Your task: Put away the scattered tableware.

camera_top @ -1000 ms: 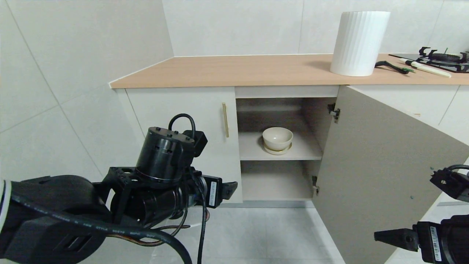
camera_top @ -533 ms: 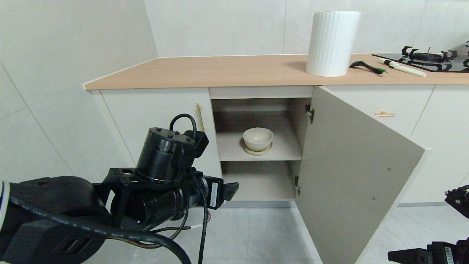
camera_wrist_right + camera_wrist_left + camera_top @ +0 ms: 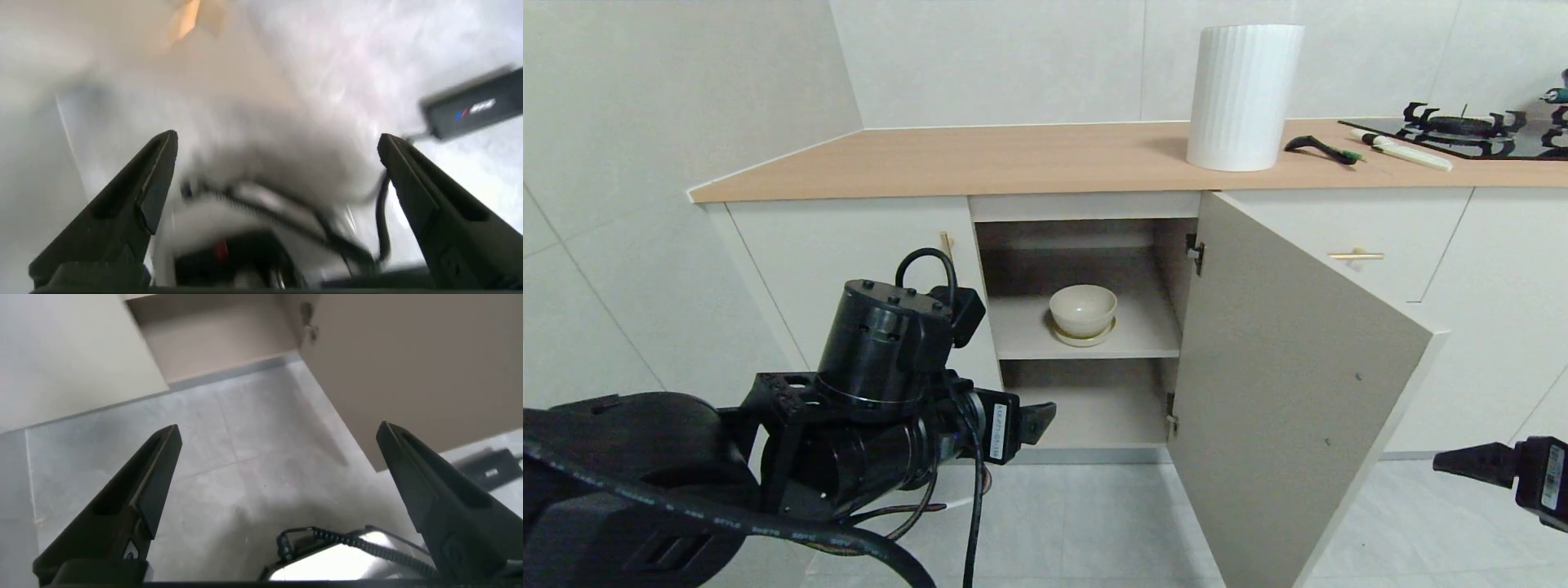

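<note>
A cream bowl (image 3: 1083,309) sits on a matching saucer (image 3: 1083,332) on the upper shelf of the open cabinet (image 3: 1086,327). My left gripper (image 3: 1033,422) hangs low in front of the closed left cabinet door, above the floor, below the bowl in the picture. In the left wrist view its fingers (image 3: 139,498) stand wide apart over the grey floor, holding nothing. My right gripper (image 3: 1470,461) is at the far right, beyond the swung-out cabinet door (image 3: 1282,384). The right wrist view shows its fingers (image 3: 139,196) spread wide and empty.
A tall white ribbed container (image 3: 1241,96) stands on the wooden counter (image 3: 980,159). A black-handled tool (image 3: 1319,148) and a pale knife (image 3: 1403,151) lie beside a gas hob (image 3: 1470,131) at the right. The cabinet's lower shelf (image 3: 1086,408) is bare. A drawer handle (image 3: 1356,256) shows at right.
The head camera has swung right, shifting the cabinet and counter leftward in the picture. My right gripper has risen at the right edge. The left arm stays put.
</note>
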Motion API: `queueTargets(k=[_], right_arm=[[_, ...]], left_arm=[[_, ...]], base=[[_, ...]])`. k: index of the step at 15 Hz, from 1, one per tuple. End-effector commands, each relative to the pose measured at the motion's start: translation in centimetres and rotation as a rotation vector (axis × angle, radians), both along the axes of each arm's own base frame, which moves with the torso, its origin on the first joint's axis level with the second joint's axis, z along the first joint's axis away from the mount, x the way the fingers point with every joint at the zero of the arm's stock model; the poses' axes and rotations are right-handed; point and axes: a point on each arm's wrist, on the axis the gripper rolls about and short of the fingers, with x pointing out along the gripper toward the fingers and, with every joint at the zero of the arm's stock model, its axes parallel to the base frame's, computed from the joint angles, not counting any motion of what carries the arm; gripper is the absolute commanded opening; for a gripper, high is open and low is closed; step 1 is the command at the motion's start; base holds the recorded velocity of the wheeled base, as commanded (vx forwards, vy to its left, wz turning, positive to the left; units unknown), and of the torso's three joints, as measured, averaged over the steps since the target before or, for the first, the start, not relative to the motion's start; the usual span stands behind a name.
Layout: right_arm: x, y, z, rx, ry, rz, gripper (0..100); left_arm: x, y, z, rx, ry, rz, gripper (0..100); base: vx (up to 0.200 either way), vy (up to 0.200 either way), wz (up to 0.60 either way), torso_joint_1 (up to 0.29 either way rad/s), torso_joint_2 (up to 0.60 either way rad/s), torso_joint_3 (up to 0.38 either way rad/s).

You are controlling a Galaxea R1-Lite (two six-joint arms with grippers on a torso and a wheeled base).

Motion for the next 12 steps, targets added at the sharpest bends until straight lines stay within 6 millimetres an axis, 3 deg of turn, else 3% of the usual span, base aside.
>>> queueTargets(k=[1, 7, 12], right_arm=[[2.9, -1.1, -0.3, -0.017, 0.003, -0.084, 100], [8.9, -1.9, -3.0, -0.025, 0.011, -0.142, 100], [10.8, -0.6, -3.1, -0.018, 0.016, -0.091, 100]], left_arm=[[-0.2, 0.2, 0.4, -0.008, -0.010, 0.001, 100], [-0.2, 0.3, 0.6, -0.013, -0.016, 0.003, 100], [-0.2, 0.3, 0.6, -0.015, -0.015, 0.004, 100]], base=[[0.000, 0.000, 0.00, 0.000, 0.00, 0.000], [0.000, 0.000, 0.00, 0.000, 0.00, 0.000], [0.000, 0.000, 0.00, 0.000, 0.00, 0.000]])
